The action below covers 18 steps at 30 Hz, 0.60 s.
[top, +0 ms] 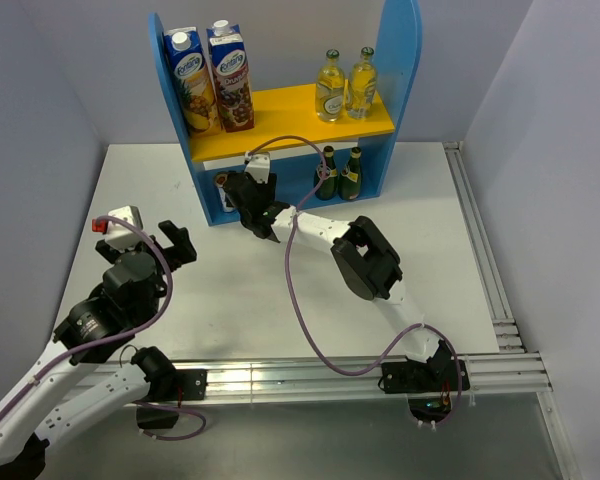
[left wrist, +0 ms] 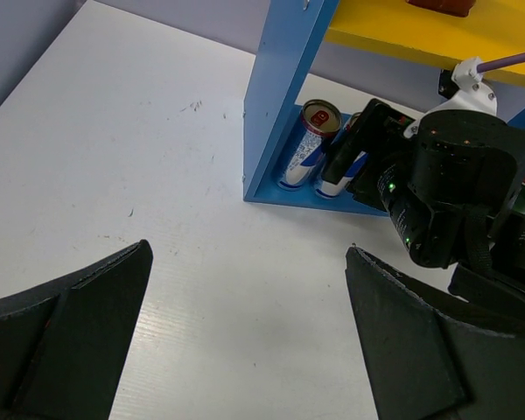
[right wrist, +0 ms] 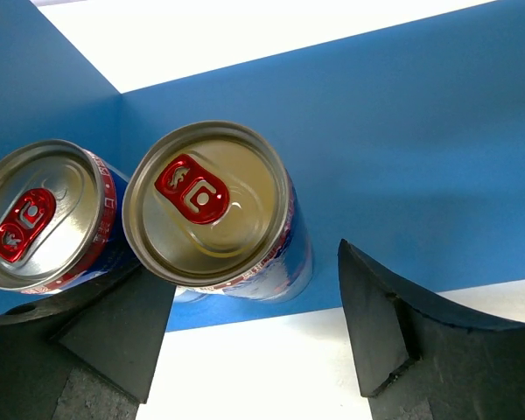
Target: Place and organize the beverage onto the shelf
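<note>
The blue shelf (top: 400, 60) stands at the back with a yellow upper board (top: 290, 105). Two yellowish bottles (top: 330, 88) stand on the board's right end. Two dark green bottles (top: 327, 175) stand below them on the lower level. Two silver-blue cans with red tabs stand side by side on the lower level at the left (right wrist: 214, 206) (right wrist: 39, 214); they also show in the left wrist view (left wrist: 302, 144). My right gripper (right wrist: 254, 332) is open around the near side of the right-hand can, holding nothing. In the top view it (top: 242, 192) hides the right-hand can. My left gripper (top: 178, 243) is open and empty over the table.
Two tall blue juice cartons (top: 192, 80) stand on the left of the yellow board. The shelf's left side panel (left wrist: 284, 87) is just left of the cans. The right arm's purple cable (top: 290, 260) loops across the white table (top: 430, 220).
</note>
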### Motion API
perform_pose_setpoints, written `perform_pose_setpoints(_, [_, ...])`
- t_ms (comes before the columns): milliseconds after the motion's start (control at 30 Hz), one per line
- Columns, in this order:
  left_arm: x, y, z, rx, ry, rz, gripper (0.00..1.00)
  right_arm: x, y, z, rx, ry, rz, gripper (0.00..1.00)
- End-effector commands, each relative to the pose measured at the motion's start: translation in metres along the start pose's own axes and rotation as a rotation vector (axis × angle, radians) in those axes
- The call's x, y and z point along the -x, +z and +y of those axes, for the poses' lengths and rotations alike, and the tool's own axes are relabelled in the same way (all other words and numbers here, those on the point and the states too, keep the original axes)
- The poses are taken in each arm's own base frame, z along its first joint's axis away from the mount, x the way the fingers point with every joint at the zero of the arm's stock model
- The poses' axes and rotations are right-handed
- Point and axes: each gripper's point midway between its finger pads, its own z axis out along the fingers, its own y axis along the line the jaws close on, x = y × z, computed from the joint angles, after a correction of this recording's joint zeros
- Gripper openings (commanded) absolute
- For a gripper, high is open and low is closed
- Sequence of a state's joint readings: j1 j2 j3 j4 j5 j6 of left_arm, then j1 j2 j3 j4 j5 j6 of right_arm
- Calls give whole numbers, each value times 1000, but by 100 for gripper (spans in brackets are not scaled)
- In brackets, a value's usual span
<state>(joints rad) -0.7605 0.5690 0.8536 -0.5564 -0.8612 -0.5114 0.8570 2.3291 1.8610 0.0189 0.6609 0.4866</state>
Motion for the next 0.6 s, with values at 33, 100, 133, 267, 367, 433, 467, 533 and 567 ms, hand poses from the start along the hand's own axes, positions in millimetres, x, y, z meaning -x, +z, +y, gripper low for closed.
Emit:
perform_pose_setpoints(33, [9,-1,-2,-14,-18,-28,99,44,-3,19,38,84,-92,80])
perform_pose_setpoints(100, [9,-1,-3,-16,-17,-29,99,44,-4,19,35,85,-94,80])
perform_pose_setpoints(133, [9,0,-3,-16,-15,-29,99,45,-5,19,37,81,-94,80])
perform_pose_setpoints(267, [8,1,-3,-17,-9,-31,99,39,-12,12,38,79,-104,86])
perform_pose_setpoints(367, [8,2,-3,-15,-6,-31,99,38,-20,8,37,77,-100,89])
perform_pose_setpoints(433, [8,2,-4,-20,-8,-30,99,42,-28,5,28,68,-110,91])
perform_pose_setpoints(467, [8,2,-4,-21,-7,-28,99,36,-32,6,29,52,-103,92])
perform_pose_setpoints(533, [7,4,-3,-15,-3,-25,99,49,-44,7,34,58,-133,94])
perform_pose_setpoints(567, [7,5,-3,-11,-1,-24,99,43,-51,7,36,46,-128,95])
